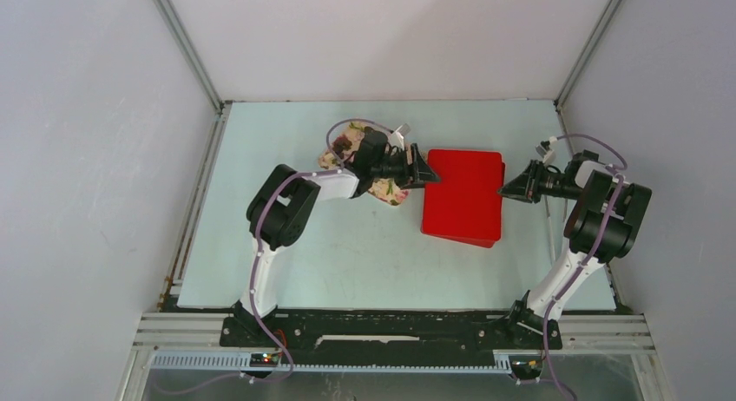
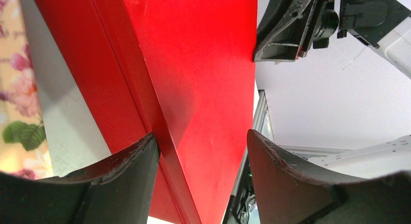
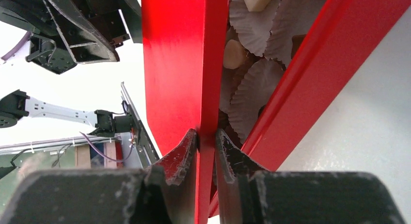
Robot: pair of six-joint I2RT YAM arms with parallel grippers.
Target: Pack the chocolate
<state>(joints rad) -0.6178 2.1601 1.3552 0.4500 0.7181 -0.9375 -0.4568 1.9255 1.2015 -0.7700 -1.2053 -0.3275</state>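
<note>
A red box [image 1: 463, 193] lies mid-table with its red lid [image 3: 179, 64] tilted up off the red base [image 3: 315, 64]. In the gap, the right wrist view shows pale cream chocolate lumps [image 3: 234, 53] sitting in crinkled grey-brown paper cups [image 3: 254, 25]. My right gripper [image 3: 206, 136] is shut on the lid's right edge; it also shows in the top view [image 1: 508, 190]. My left gripper [image 2: 202, 146] is open, its jaws standing either side of the lid's left edge [image 2: 203, 64]. In the top view it [image 1: 427, 171] sits at the box's left side.
A flower-print tray [image 1: 347, 141] lies just left of the box, under the left arm, and shows at the left of the left wrist view [image 2: 19, 88]. Grey walls and metal rails bound the pale table [image 1: 364, 253].
</note>
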